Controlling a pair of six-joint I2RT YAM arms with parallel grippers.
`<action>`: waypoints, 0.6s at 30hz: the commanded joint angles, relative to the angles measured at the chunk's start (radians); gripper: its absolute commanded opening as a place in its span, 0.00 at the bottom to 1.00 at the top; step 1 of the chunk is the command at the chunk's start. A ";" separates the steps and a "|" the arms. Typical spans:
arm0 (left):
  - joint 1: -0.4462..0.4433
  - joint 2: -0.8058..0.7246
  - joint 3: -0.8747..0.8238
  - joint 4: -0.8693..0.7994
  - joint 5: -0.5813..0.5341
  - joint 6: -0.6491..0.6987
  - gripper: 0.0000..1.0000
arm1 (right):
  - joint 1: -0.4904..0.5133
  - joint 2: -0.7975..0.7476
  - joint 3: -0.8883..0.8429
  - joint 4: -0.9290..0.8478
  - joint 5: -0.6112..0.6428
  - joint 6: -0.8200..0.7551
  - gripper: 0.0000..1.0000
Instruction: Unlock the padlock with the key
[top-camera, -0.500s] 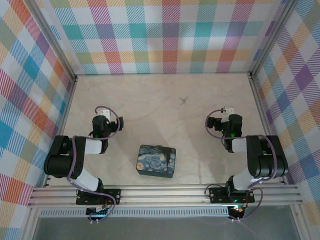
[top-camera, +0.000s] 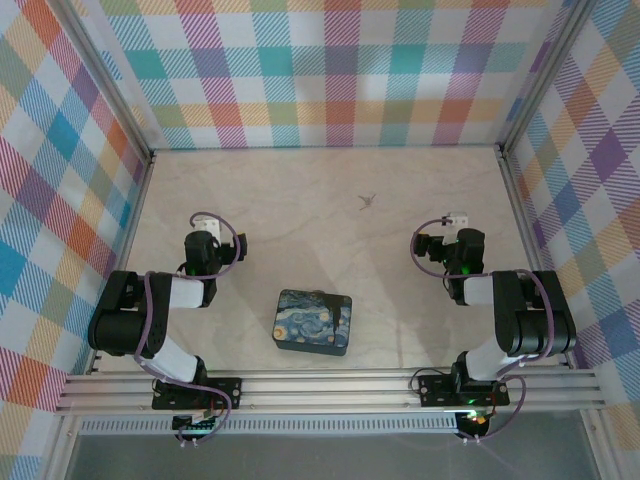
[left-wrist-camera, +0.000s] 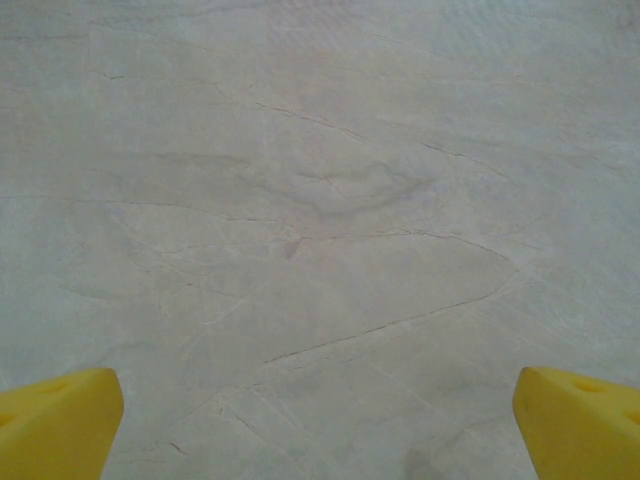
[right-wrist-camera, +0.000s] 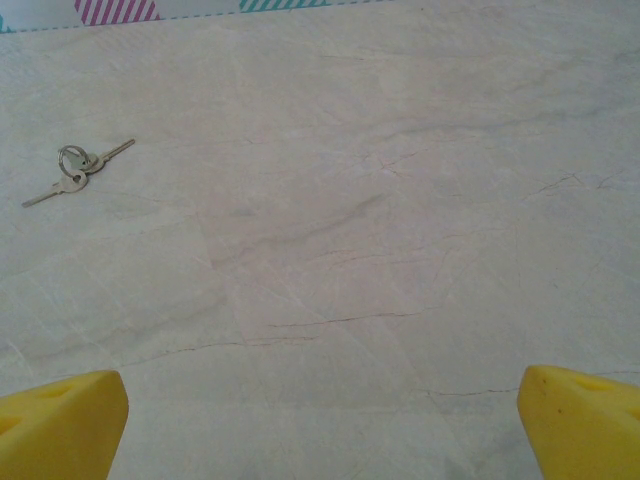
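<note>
Left gripper (left-wrist-camera: 320, 425) and right gripper (right-wrist-camera: 320, 425) hover spread wide and empty, seemingly poised to fetch the key (right-wrist-camera: 75, 170) lying at the upper middle.

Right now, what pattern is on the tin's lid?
Blue-and-yellow painted swirls cover the tin, best seen in the top external view.

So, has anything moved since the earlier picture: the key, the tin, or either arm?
Nothing has visibly changed. The key lies in the same spot on the table, out beyond both arms. The tin sits where it was, between the arms. The left fingers and right fingers stay wide open, holding nothing.
</note>
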 joint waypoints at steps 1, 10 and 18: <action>0.000 -0.004 0.002 0.025 -0.004 -0.014 1.00 | 0.001 -0.006 0.008 0.042 0.007 0.006 1.00; -0.001 -0.003 0.001 0.024 -0.005 -0.014 1.00 | 0.001 -0.006 0.009 0.040 0.007 0.006 1.00; 0.013 -0.011 0.018 -0.011 0.035 -0.015 1.00 | 0.001 -0.040 0.050 -0.065 -0.020 -0.006 1.00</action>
